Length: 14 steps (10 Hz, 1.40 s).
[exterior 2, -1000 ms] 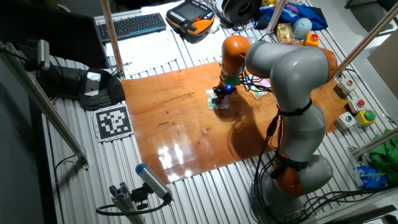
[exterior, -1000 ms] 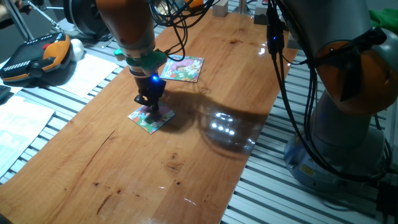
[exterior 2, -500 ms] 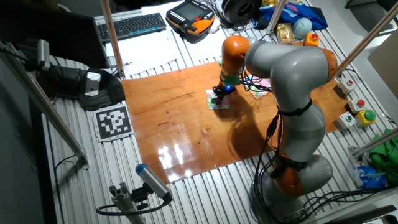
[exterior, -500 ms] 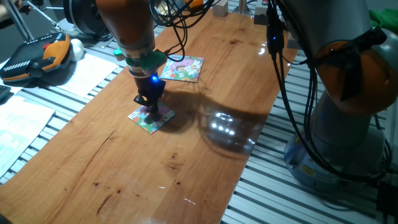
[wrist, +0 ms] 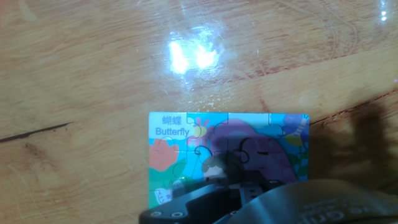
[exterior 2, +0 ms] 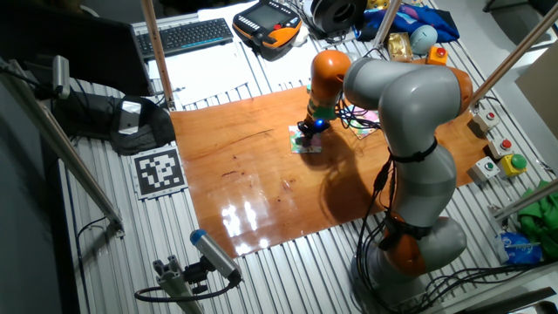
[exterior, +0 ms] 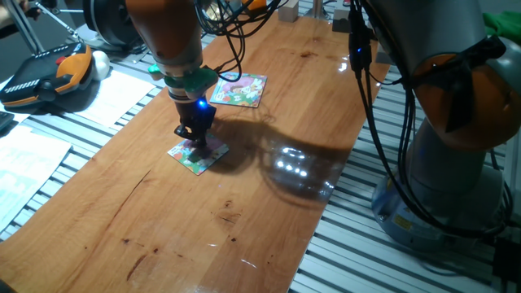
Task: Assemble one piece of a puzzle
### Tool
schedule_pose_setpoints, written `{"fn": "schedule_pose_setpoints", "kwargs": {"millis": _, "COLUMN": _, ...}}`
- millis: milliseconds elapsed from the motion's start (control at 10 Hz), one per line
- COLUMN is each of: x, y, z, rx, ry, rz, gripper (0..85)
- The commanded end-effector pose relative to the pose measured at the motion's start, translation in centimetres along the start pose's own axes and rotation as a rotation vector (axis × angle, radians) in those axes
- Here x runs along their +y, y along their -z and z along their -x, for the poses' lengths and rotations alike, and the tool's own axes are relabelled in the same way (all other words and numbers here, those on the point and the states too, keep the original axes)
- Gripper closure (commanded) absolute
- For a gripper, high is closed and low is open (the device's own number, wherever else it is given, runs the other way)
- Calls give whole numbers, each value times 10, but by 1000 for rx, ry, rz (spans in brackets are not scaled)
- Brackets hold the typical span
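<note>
The puzzle (exterior: 198,155) is a small square board with a purple, pink and yellow picture, lying flat on the wooden table; it shows small in the other fixed view (exterior 2: 306,143). In the hand view the puzzle (wrist: 249,140) reads "Butterfly" and is partly covered below by the dark hand. My gripper (exterior: 198,145) points straight down with its fingertips resting on the board's middle. The fingers stand close together as one narrow dark column. The piece is hidden under the fingertips or cannot be made out from the board's picture.
A second square board (exterior: 239,89), pink above and green-white below, lies further back on the table. An orange-black pendant (exterior: 49,77) and papers (exterior: 24,163) sit off the table's left edge. The arm's grey base (exterior: 456,163) stands to the right.
</note>
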<state>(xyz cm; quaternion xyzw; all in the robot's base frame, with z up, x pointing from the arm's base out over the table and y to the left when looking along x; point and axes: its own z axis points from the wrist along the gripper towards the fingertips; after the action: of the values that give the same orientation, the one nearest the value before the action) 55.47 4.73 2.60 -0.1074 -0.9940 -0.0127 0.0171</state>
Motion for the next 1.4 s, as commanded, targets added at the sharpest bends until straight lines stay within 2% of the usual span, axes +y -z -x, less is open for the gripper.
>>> {"fn": "schedule_pose_setpoints", "kwargs": {"millis": 0, "x": 0, "y": -1, "z": -1, "rx": 1, "ry": 0, "rz": 0, "gripper": 850}}
{"fn": "schedule_pose_setpoints", "kwargs": {"millis": 500, "x": 2, "y": -3, "z": -1, "rx": 5, "ry": -4, "rz": 15, "gripper": 850}}
{"fn": "schedule_pose_setpoints", "kwargs": {"millis": 1000, "x": 2, "y": -4, "z": -1, "rx": 8, "ry": -1, "rz": 17, "gripper": 850}}
{"fn": "schedule_pose_setpoints", "kwargs": {"millis": 1300, "x": 0, "y": 4, "z": -2, "rx": 9, "ry": 9, "rz": -13, "gripper": 850}}
